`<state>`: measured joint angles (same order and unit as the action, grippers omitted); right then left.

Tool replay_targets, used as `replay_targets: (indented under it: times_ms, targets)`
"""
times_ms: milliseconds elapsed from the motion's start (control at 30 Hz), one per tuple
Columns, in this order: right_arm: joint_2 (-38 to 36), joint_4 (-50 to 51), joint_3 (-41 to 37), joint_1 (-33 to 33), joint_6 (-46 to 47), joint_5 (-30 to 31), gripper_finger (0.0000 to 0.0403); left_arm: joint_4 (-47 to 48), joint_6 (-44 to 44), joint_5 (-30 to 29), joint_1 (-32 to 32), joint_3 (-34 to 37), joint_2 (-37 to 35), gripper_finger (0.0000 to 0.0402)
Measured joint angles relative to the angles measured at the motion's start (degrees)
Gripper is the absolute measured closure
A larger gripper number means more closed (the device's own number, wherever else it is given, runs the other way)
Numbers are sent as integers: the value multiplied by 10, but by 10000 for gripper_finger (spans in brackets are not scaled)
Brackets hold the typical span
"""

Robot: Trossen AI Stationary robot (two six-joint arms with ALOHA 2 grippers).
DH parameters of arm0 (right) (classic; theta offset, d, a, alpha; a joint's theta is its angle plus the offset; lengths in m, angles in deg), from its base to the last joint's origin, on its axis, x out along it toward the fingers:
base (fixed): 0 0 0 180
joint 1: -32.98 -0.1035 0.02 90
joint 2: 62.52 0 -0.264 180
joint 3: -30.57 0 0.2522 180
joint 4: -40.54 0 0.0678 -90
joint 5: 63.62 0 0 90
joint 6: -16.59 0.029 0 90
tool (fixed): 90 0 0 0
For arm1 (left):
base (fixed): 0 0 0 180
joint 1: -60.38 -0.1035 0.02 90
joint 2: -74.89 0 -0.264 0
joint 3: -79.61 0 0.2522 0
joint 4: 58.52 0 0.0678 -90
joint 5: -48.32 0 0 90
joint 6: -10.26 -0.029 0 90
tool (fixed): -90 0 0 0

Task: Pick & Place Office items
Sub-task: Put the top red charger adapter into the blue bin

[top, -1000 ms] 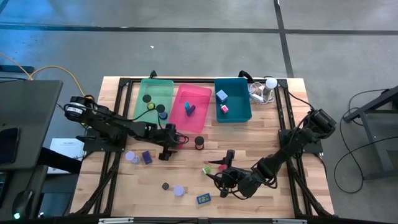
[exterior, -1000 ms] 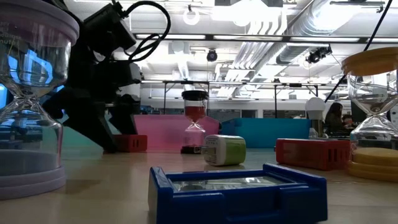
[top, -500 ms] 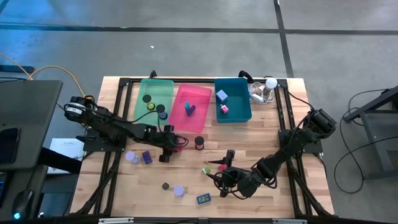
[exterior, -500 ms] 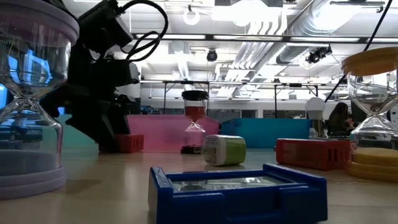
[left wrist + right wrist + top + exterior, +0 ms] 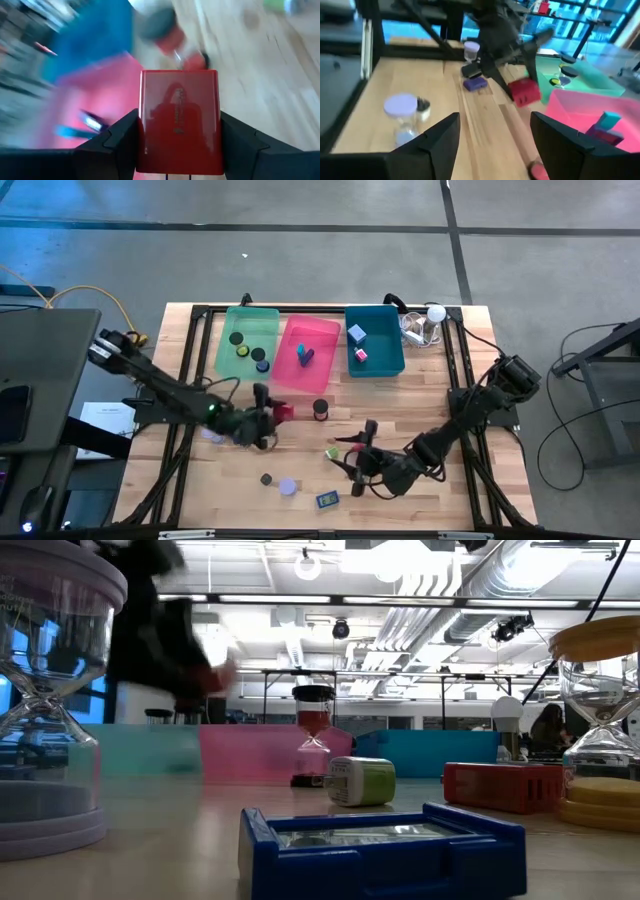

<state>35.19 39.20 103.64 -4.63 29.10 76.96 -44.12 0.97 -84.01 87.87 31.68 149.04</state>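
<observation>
L gripper (image 5: 272,416) is clamped on a glossy red rectangular block (image 5: 180,122), one finger (image 5: 117,140) pressed to each side. The high view puts it mid-table, just off the pink bin's (image 5: 291,376) near edge; block lifted off the table. R gripper (image 5: 352,460) sits low toward the table's (image 5: 190,340) near edge, R of centre, fingers (image 5: 437,145) apart w/ nothing between them.

Still out on the wooden table: small green-and-white block (image 5: 331,452) beside the R gripper, red-sand hourglass w/ black cap (image 5: 320,409) near the pink bin's near-R corner, black disc (image 5: 267,479), lavender-capped hourglass (image 5: 288,487) and blue framed rectangular piece (image 5: 327,500) by the near edge.

Green bin (image 5: 228,357), teal bin (image 5: 384,364) and the pink one stand along the far edge, each w/ small pieces inside.
</observation>
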Motion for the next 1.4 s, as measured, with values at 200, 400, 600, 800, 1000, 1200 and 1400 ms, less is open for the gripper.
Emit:
replay_targets:
  times_ms: [200,400,600,800,1000,1200,1400]
  targets:
    - [0,-31,0,20,87,-26,172,-57,-121,-207,98,-60,13,200]
    - [0,-38,0,39,130,-61,172,-241,-285,-274,140,-77,62,200]
    - [0,-39,0,44,132,-91,172,-447,-452,-308,138,-78,155,200]
    - [0,-37,0,47,116,-85,172,-605,-548,-334,118,-104,255,200]
    - [0,-33,0,58,117,-69,172,-612,-586,-341,108,-177,334,200]
    - [0,-36,0,59,118,-69,172,-613,-587,-343,108,-213,354,200]
    - [0,-37,0,60,118,-67,172,-614,-587,-340,108,-220,354,200]
